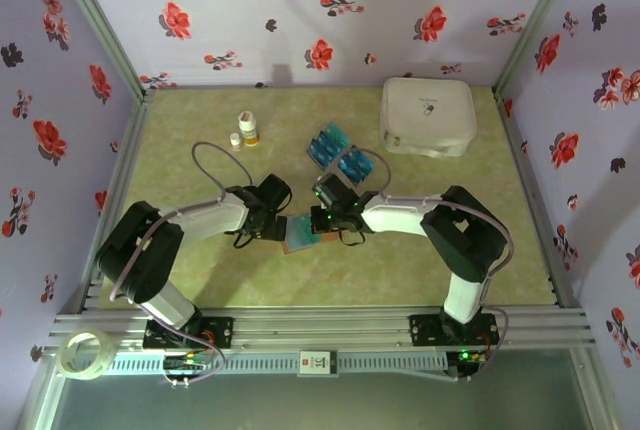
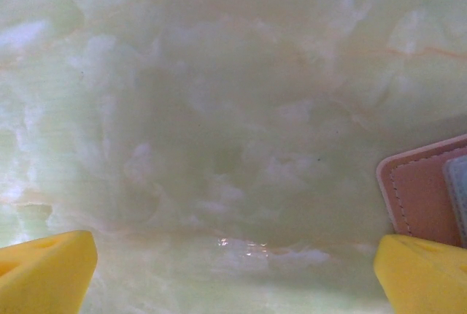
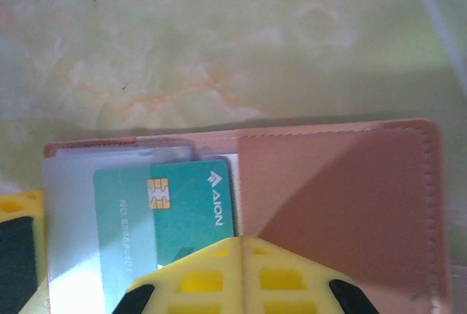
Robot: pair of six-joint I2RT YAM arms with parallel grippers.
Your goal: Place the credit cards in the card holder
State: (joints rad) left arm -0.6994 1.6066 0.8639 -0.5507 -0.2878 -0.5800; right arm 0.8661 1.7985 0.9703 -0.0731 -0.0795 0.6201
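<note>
Where the two arms meet near the middle of the table, the card holder lies open and flat, brown inside up. The right wrist view brings it close: a teal card with a gold chip and pale lettering sits partly under the clear sleeve on the holder's left half, while the right half is bare brown leather with a stitched edge. The right gripper has its yellow fingertips pressed together with no gap, right over the card's near edge; whether they pinch the card or merely rest on it I cannot tell. From above, that card is just a teal patch on the brown. The left gripper stands spread wide with nothing between its fingers, and in its own camera one corner of the holder sits just by the right-hand fingertip. The overhead view places it at the holder's left edge. Beyond the holder, the remaining credit cards lie in a loose overlapping cluster, with a white case at the far right, two small bottles at the far left, and a roll of tape on the near rail.
</note>
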